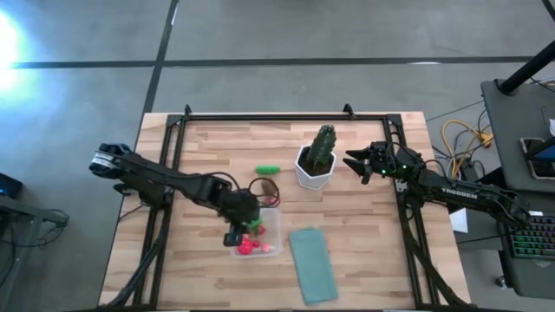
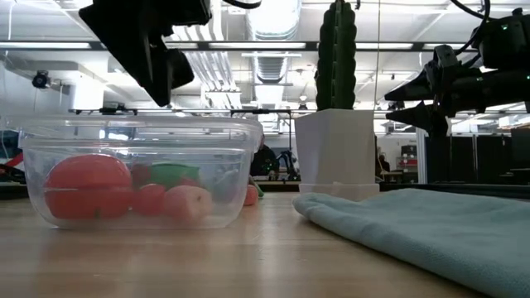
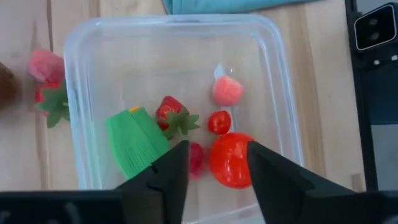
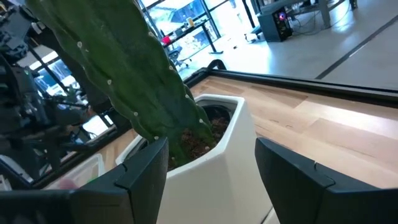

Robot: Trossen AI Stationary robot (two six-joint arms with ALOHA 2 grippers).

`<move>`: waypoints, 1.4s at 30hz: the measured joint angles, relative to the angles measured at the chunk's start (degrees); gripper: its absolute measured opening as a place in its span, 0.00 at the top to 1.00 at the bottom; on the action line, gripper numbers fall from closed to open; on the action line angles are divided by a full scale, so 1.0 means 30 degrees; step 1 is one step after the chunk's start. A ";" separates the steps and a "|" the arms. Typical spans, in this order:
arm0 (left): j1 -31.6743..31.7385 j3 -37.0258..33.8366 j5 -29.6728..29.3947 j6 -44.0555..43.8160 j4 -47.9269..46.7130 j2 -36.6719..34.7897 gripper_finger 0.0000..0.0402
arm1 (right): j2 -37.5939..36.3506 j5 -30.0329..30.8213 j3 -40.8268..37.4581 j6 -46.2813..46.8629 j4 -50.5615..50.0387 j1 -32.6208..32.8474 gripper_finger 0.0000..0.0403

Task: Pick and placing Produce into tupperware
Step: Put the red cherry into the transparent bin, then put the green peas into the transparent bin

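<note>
While the left gripper (image 3: 214, 165) hovers spread and empty over the container (image 3: 280, 93), the green piece (image 1: 266, 169) lies beyond it, lengthwise across the table, nearer this arm.

red, green produce (image 3: 229, 160); clear tupperware (image 3: 283, 93); teal cloth (image 1: 312, 264)

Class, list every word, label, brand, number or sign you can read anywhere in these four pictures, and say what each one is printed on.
"TROSSEN" – white lettering on the right arm, high view; small, only just readable.
No readable text on the tupperware, the produce, the white pot, the teal cloth or the left arm.
Anything in the room behind the table in the low view and right wrist view is too small or blurred to read.
</note>
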 joint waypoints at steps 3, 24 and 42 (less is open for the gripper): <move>0.0033 0.0124 -0.0023 0.0048 0.0038 0.0067 0.56 | 0.0010 0.0000 0.0000 0.0000 -0.0021 0.0000 0.42; 1.0057 0.1386 -0.1137 1.0627 -0.0665 0.2225 0.61 | 0.0021 0.0000 0.0000 0.0000 -0.0017 0.0000 0.42; 1.0775 0.3011 -0.4997 1.2786 0.0693 0.6509 0.62 | 0.0011 0.0000 0.0000 0.0000 -0.0015 0.0000 0.42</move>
